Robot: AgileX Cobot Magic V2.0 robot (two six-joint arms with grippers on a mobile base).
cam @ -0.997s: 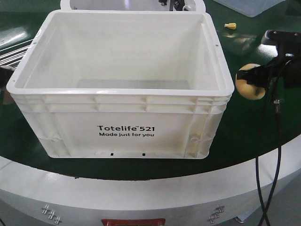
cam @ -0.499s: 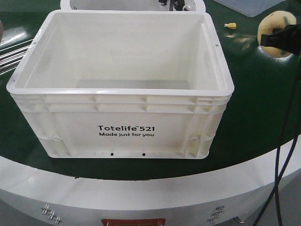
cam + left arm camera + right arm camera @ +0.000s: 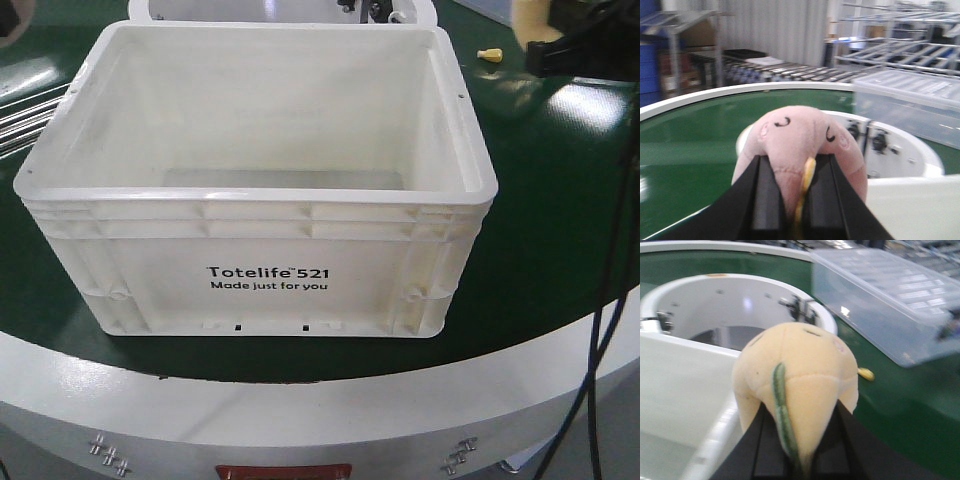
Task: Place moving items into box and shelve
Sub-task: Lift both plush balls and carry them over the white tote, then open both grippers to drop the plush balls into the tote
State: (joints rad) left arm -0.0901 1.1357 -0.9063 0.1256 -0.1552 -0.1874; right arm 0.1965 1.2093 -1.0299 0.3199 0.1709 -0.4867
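White box point(image 3: 260, 270), front view: planted mid-way across the green table point(image 3: 530, 230), open top up, print facing us. No toy shows inside from this angle.
Right arm point(image 3: 590, 50), front view: black, up at the table's far right edge, past the box's far right corner. It's too cropped to read the claw here.
Pink toy point(image 3: 800, 145), left wrist view: in the air over the green, a pale box wall at lower right.
Left gripper point(image 3: 799, 210): pressed together on the pink toy's lower half, and plush bulges above the black fingers point(image 3: 765, 200).
Striped bun point(image 3: 800, 370), right wrist view: cream-yellow, green stripe towards the camera, hanging near the box's far corner. Over the rim or just outside it, I cannot tell.
Right gripper point(image 3: 797, 455): pinching the striped bun low down, both sides.
Handling, toys: soft and light by the look, so they squash rather than slip. A hold across the belly suits them, and a drop won't hurt them.
Handling, box: stiff and bulky, probably a two-arm lift. Take it under the ribbed rim at the short ends.
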